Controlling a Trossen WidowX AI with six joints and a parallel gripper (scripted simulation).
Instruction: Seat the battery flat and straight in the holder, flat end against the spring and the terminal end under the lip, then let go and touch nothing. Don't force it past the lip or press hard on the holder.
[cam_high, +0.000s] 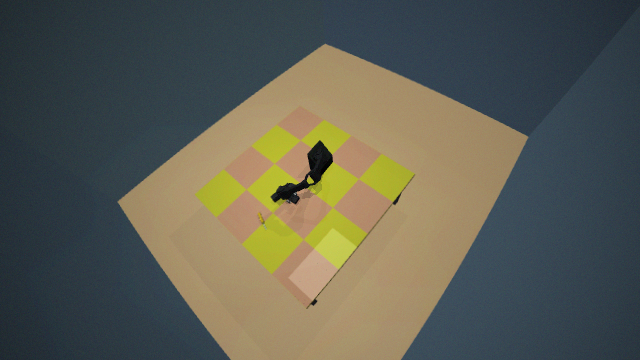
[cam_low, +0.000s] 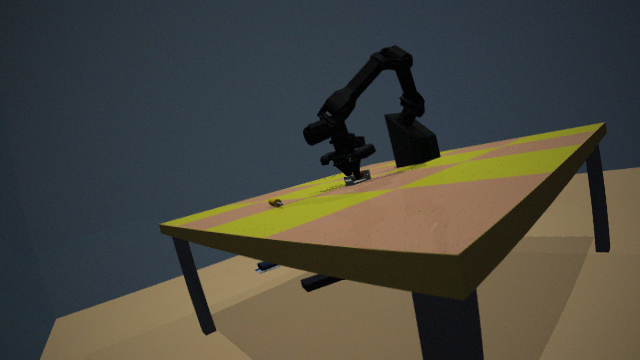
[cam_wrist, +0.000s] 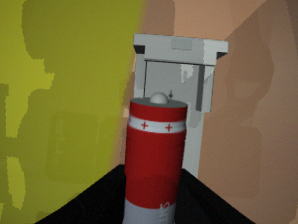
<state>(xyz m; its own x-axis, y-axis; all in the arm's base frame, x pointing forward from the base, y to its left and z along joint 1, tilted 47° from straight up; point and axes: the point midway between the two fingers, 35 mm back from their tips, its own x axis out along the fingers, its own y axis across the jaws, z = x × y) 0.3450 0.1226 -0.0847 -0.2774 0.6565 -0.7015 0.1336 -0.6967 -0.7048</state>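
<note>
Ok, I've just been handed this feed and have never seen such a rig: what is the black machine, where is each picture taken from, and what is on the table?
The black machine is one robot arm bolted to a checkered table. One picture looks down from high above, one from the side at table height, and one from a camera on the arm's wrist. The gripper at the arm's end is shut on a red and grey battery, rounded terminal end pointing forward. Just ahead lies a grey holder, an open tray meant to take the battery. The battery is not yet seated. A small yellow object lies apart on the table; it is too small to identify.
</note>
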